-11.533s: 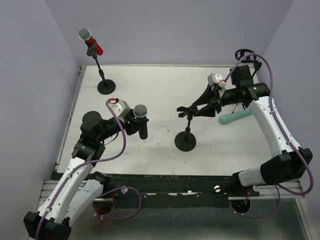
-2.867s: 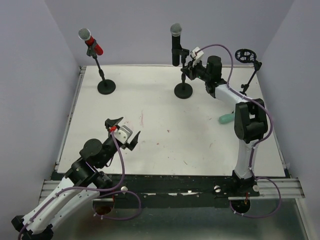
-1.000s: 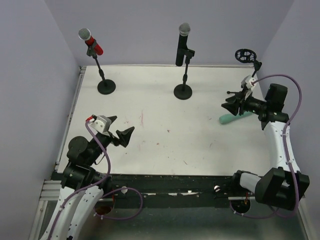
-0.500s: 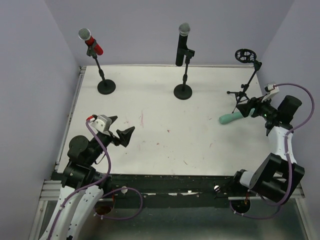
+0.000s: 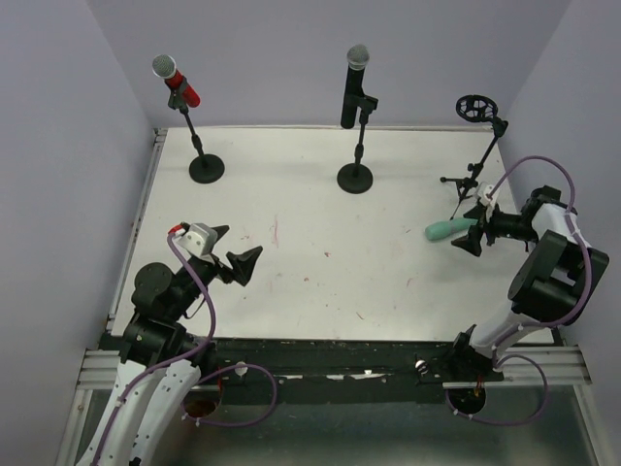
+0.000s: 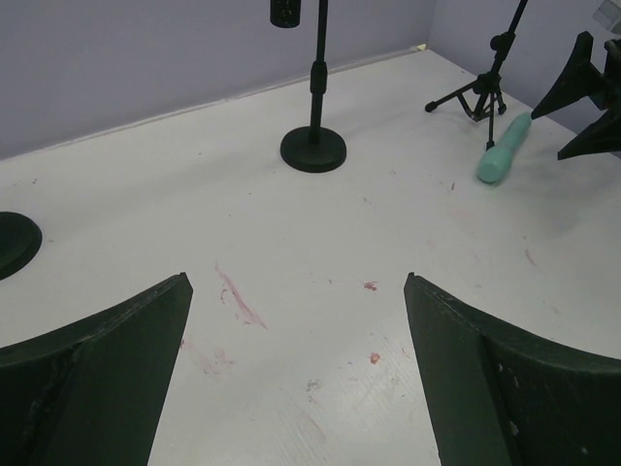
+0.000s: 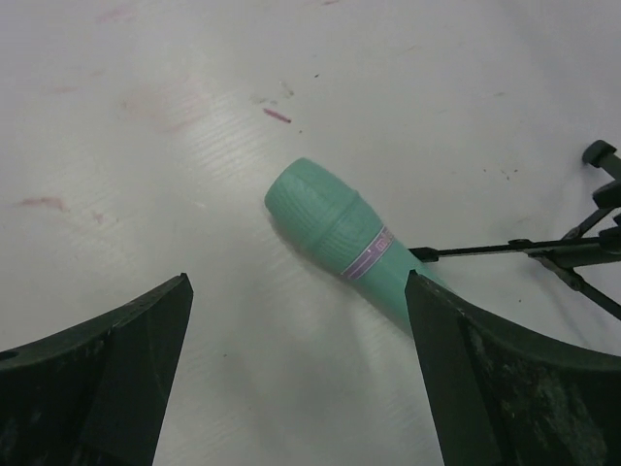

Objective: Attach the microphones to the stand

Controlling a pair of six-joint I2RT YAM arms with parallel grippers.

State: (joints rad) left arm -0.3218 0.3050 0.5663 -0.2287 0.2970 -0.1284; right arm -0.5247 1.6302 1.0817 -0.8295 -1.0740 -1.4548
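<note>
The right claw (image 5: 465,235) has moved a little toward the front since a second ago, and is now above the green microphone. It has also widened, and its two dark, wedge-shaped fingers now stand spread, holding nothing. In the right wrist view the mint-green microphone (image 7: 340,233) lies flat on the table between them, touched by neither, with a thin tripod leg reaching its handle. The left claw (image 5: 233,249) is where it was at the near left, also spread and empty. The red microphone (image 5: 180,87) and the black microphone (image 5: 350,89) sit clipped in their stands along the far edge as before. Both have rounded grey mesh heads on smooth tube bodies, and their stands are thin black rods on flat round bases. The tripod carries a ring-shaped clip at its top. The green microphone looks like matte plastic, with a finely ribbed head of the same colour and a pale band around its body. The white tabletop shows a faint lined texture and reddish smudges (image 6: 238,296).
</note>
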